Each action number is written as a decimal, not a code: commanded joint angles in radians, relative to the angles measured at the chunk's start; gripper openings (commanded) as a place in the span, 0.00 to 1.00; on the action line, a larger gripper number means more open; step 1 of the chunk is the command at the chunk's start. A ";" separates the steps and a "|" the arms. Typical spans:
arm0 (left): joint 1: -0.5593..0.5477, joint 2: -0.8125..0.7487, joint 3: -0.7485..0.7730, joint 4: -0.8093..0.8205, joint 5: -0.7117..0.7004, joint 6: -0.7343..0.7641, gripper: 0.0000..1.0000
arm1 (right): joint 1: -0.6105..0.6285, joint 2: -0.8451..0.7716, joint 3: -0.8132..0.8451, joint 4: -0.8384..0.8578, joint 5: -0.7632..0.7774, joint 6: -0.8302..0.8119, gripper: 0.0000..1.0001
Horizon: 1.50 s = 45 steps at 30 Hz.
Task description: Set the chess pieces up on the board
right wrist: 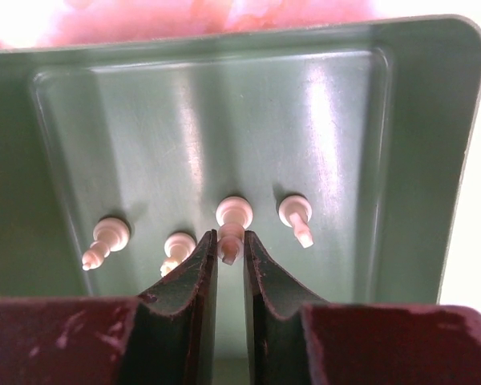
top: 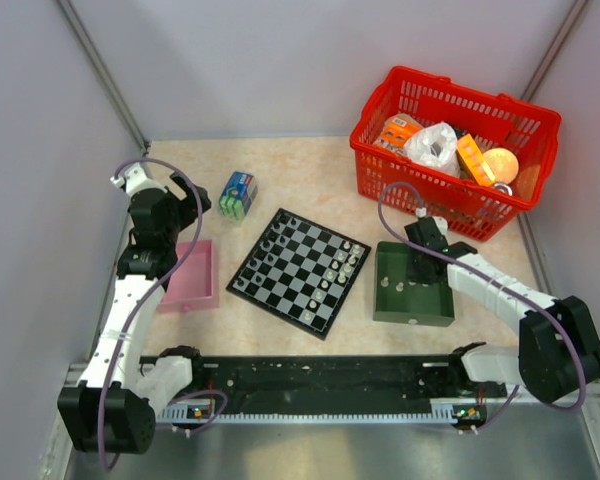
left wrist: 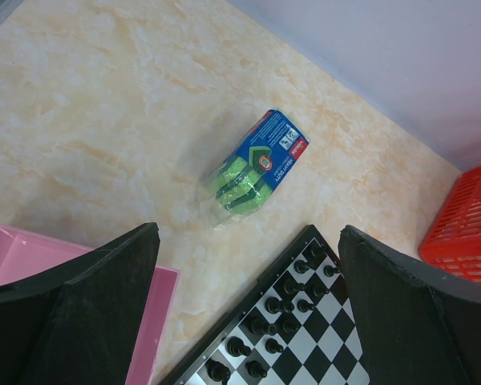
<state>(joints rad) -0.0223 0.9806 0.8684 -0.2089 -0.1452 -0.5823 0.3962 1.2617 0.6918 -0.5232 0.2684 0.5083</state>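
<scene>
The board (top: 300,270) lies mid-table, with dark chess pieces (top: 275,240) along its left side and pale ones (top: 342,265) along its right. In the left wrist view, dark pieces (left wrist: 284,305) fill the board's (left wrist: 305,353) near corner. My left gripper (top: 195,195) hangs open (left wrist: 248,234) above the table's left, holding nothing. My right gripper (top: 420,270) is down in the green tray (top: 395,300). There its jaws (right wrist: 230,245) pinch the top of a standing pale piece (right wrist: 233,212). Three more pale pieces (right wrist: 104,237) (right wrist: 176,249) (right wrist: 295,212) stand beside it on the tray floor (right wrist: 417,160).
A green sponge pack (top: 238,195) (left wrist: 252,172) lies behind the board's left corner. A pink tray (top: 190,275) (left wrist: 16,257) sits left of the board. A red basket (top: 450,150) (left wrist: 465,233) of groceries stands at the back right, just behind the green tray.
</scene>
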 commanded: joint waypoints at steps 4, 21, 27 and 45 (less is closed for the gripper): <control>0.005 0.003 0.004 0.063 0.018 -0.010 0.99 | -0.010 -0.090 0.107 -0.037 -0.027 -0.056 0.05; 0.004 -0.011 -0.006 0.063 0.022 -0.021 0.99 | 0.328 -0.045 0.287 -0.083 -0.038 0.012 0.03; 0.005 -0.014 -0.006 0.055 0.012 -0.016 0.99 | 0.483 0.086 0.328 -0.032 -0.035 0.053 0.02; 0.005 -0.011 -0.006 0.052 -0.005 -0.005 0.99 | 0.556 0.300 0.385 0.042 -0.054 0.038 0.02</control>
<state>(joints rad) -0.0212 0.9802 0.8635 -0.2012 -0.1356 -0.5995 0.9405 1.5394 1.0245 -0.5156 0.2115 0.5507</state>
